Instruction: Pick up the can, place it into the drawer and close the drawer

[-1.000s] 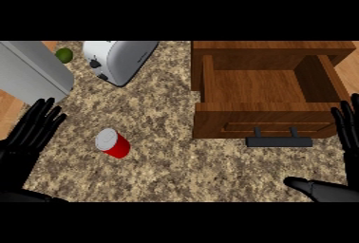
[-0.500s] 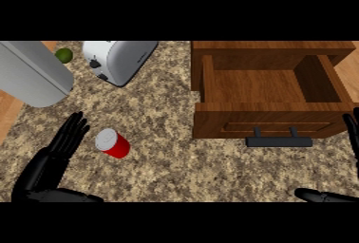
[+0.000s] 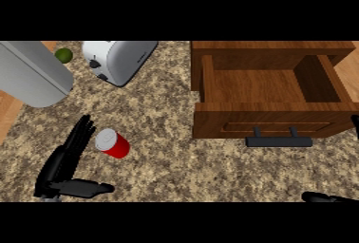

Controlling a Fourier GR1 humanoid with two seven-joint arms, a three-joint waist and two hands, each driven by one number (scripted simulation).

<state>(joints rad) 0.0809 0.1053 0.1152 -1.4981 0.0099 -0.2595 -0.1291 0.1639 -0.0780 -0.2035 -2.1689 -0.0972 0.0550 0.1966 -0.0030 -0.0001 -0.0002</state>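
Observation:
A red can (image 3: 113, 143) with a silver top stands upright on the speckled counter. My left hand (image 3: 64, 163) is open just left of it, fingers straight and pointing up beside the can, thumb stretched out below; I cannot tell if the fingers touch it. The wooden drawer (image 3: 270, 126) stands pulled open at the upper right, its inside bare, with a black handle (image 3: 278, 141) on its front. Only a small part of my right hand (image 3: 328, 198) shows at the lower right corner, with a sliver at the right edge.
A silver toaster (image 3: 116, 60) sits at the top, left of the drawer. A large grey rounded appliance (image 3: 32, 76) fills the upper left, with a green fruit (image 3: 64, 55) behind it. The counter's left edge runs down past the grey appliance.
My left hand has moved right, from the left edge to right beside the can. My right hand has dropped back toward the lower right corner. The can stands where it was.

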